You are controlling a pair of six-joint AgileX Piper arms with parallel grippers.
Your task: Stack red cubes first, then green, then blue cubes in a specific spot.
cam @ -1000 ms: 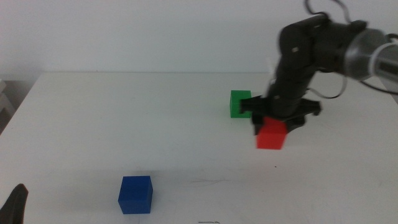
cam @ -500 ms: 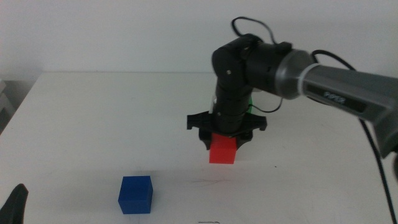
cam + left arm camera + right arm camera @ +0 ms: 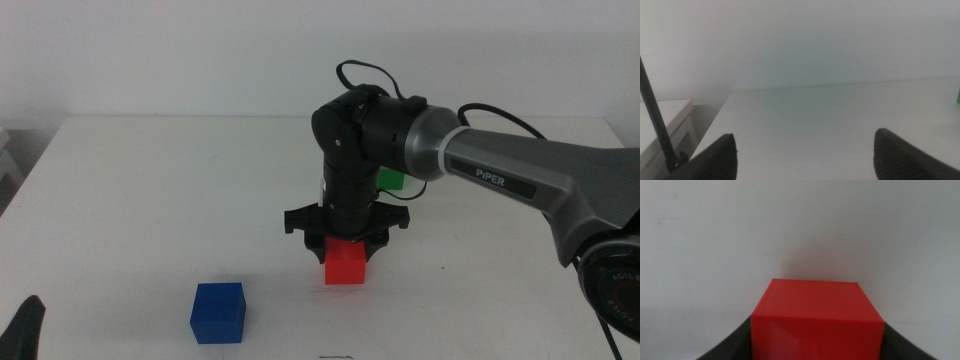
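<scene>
The left gripper (image 3: 25, 325) is parked at the near left corner of the desk (image 3: 150, 190); in the left wrist view its jaws are seen spread wide apart with nothing between them. Just beyond it, near the front edge and left of centre, the blue cube (image 3: 218, 312) rests alone on bare desk.

Further in, near the middle of the desk, the red cube (image 3: 346, 262) is clamped between the jaws of the right gripper (image 3: 346, 240), which points straight down. In the right wrist view the red cube (image 3: 816, 317) is seen gripped on two opposite side faces, with its top face level. Whether its base touches the desk cannot be told.

Behind the right arm, toward the far edge, the green cube (image 3: 392, 179) is mostly hidden; only a sliver is shown.

The cubes are judged rigid, light and matte, so slipping is unlikely. Each is best taken on two opposite flat faces, squarely and at mid-height, so that it is set down level.

Open white surface is available on all sides of the red cube. The blue cube is well apart from it. The desk edges are well clear of the working area.
</scene>
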